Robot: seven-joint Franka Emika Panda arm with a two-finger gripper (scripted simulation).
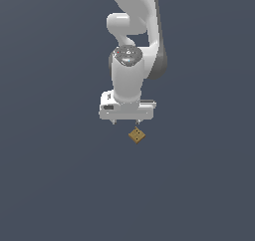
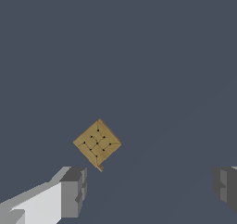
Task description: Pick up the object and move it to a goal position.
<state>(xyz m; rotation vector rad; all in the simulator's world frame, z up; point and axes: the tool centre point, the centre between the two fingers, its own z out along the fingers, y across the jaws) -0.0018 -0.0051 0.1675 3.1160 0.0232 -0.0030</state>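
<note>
Listing by size, largest first: plain dark grey-blue floor (image 1: 55,185), filling both views, bare apart from the arm and one item, so nothing stands in the way of an approach. White Panda arm (image 1: 132,51), reaching down through the middle of the exterior view. Gripper (image 1: 126,121), released, jaws spread wide with nothing between them; in the wrist view only the two grey fingertips (image 2: 74,190) show, set well apart at the picture's edge. Cube (image 1: 137,135), tiny, tan-brown with small dark dots on its face, resting on the floor near the gripper and slightly toward the exterior view's right; it sits turned corner-on to the jaw line and outside the gap, not between the fingers. Risks, as judged: descending without first centring would probably land a fingertip on the cube or nudge it aside; closing on its corners instead of flat faces could spin or squeeze it out; so small an item offers little margin.
</note>
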